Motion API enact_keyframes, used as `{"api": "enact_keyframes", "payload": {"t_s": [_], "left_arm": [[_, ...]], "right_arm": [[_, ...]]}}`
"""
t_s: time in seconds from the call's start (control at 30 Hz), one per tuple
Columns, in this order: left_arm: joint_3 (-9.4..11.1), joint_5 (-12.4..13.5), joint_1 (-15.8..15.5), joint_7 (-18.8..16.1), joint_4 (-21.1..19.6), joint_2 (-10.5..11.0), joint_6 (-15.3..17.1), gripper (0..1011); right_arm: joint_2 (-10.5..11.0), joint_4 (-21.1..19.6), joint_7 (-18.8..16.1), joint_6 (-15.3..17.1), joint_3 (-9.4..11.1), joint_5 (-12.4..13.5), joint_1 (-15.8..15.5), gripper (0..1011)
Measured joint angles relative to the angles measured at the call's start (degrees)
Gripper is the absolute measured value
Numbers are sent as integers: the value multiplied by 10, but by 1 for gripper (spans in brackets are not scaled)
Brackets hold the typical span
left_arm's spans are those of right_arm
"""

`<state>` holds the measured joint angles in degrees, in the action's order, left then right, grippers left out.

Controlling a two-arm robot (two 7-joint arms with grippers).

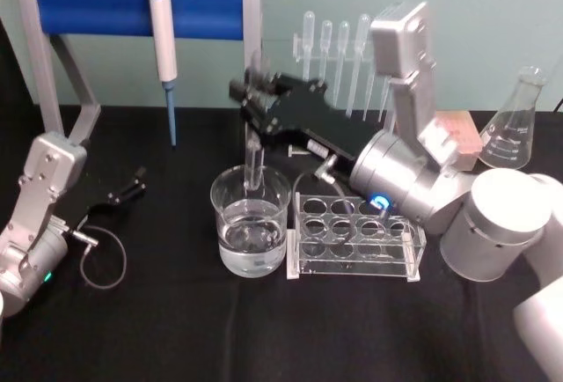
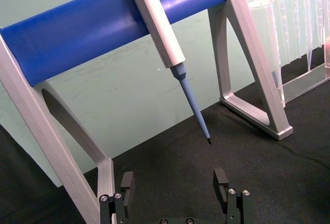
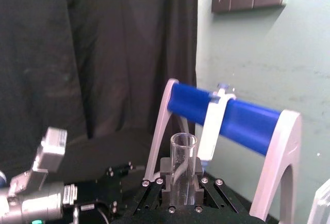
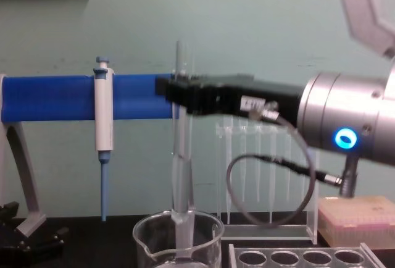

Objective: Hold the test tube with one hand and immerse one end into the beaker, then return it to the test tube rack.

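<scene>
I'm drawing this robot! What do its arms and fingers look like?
Both arms are chunky silver metal. The right gripper is black and blocky with a white label, a looping cable and a blue ring light on its wrist. The left gripper has black fingers and a looped cable too.

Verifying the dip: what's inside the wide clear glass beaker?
Clear liquid fills the lower part of the beaker. The clear glass test tube, held upright by the black right gripper, dips past the rim. Whether its tip meets the liquid is unclear.
</scene>
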<state>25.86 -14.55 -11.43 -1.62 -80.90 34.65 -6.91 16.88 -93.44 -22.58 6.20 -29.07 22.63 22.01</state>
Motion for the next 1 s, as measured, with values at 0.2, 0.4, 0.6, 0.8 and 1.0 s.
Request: {"api": "enact_keyframes", "payload": {"t_s": [0.2, 0.4, 0.6, 0.8, 1.0], "left_arm": [[0, 0, 0, 0, 0, 0, 0, 1000], [0, 0, 0, 0, 0, 0, 0, 1000], [0, 0, 0, 0, 0, 0, 0, 1000], [0, 0, 0, 0, 0, 0, 0, 1000], [0, 0, 0, 0, 0, 0, 0, 1000]], "right_arm": [[-7, 45, -9, -33, -14, -18, -4, 225], [-11, 79, -22, -69, -16, -24, -16, 225], [-12, 101, -34, -94, -16, -31, -25, 225], [-15, 117, -46, -106, -17, -38, -29, 225], [-18, 122, -51, -106, -18, -40, -30, 225]]}}
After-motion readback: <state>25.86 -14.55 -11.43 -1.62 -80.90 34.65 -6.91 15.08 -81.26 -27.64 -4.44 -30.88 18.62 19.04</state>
